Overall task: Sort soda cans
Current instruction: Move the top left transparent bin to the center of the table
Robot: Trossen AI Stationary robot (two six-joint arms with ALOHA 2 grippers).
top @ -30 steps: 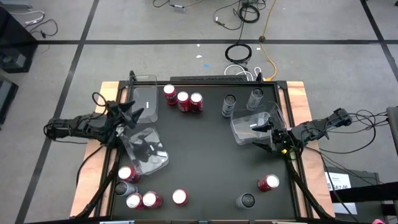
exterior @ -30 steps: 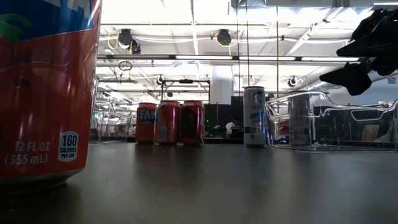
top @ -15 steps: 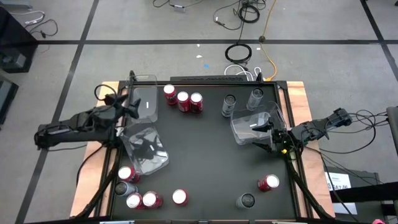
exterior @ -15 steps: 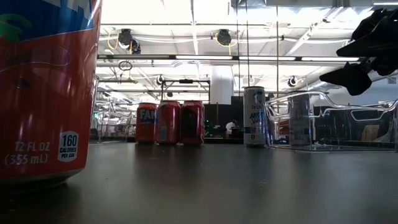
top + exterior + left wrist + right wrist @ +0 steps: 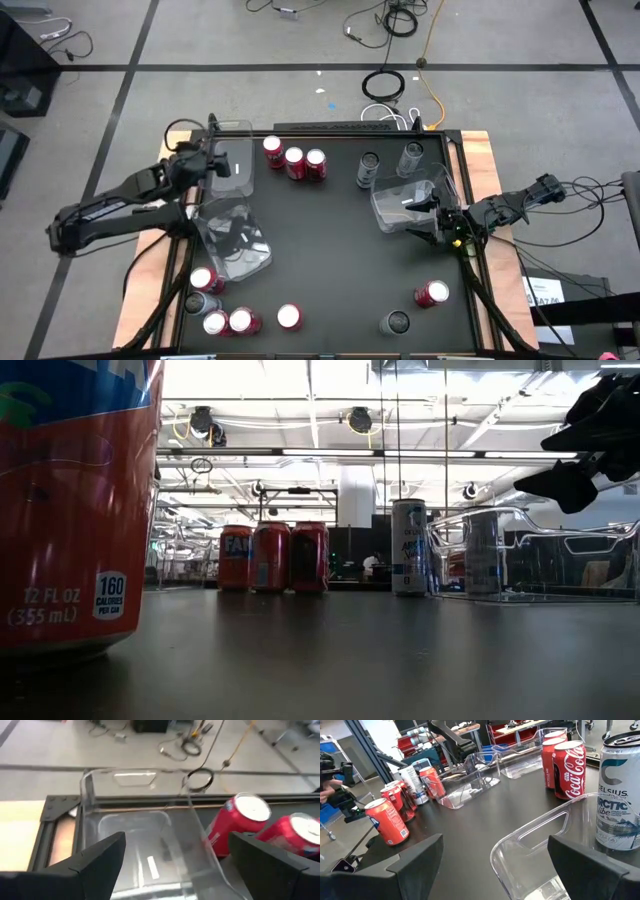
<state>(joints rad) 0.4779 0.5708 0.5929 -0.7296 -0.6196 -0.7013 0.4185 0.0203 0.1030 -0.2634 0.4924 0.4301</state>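
Three red soda cans (image 5: pixel 294 160) stand in a row at the far edge, with two silver cans (image 5: pixel 368 168) to their right. More red and grey cans (image 5: pixel 228 320) cluster at the near left, and two more (image 5: pixel 431 293) stand at the near right. My left gripper (image 5: pixel 215 160) hovers open at the left wall of the far-left clear bin (image 5: pixel 135 835), with red cans (image 5: pixel 240 822) beyond it. My right gripper (image 5: pixel 432 215) is open at the right clear bin (image 5: pixel 535 850), and a silver can (image 5: pixel 620 790) stands just past that bin.
A second clear bin (image 5: pixel 235 242) lies askew on the left of the black table top (image 5: pixel 330 250), just nearer than the first. The low view is about a quarter filled by a red can (image 5: pixel 70 510) close to the camera. Wooden edges flank the table; cables lie on the floor beyond.
My left arm has swung toward the table's far edge. Its gripper has gone from beside the askew bin to the far-left bin and has turned about on the way. Nothing else has moved.
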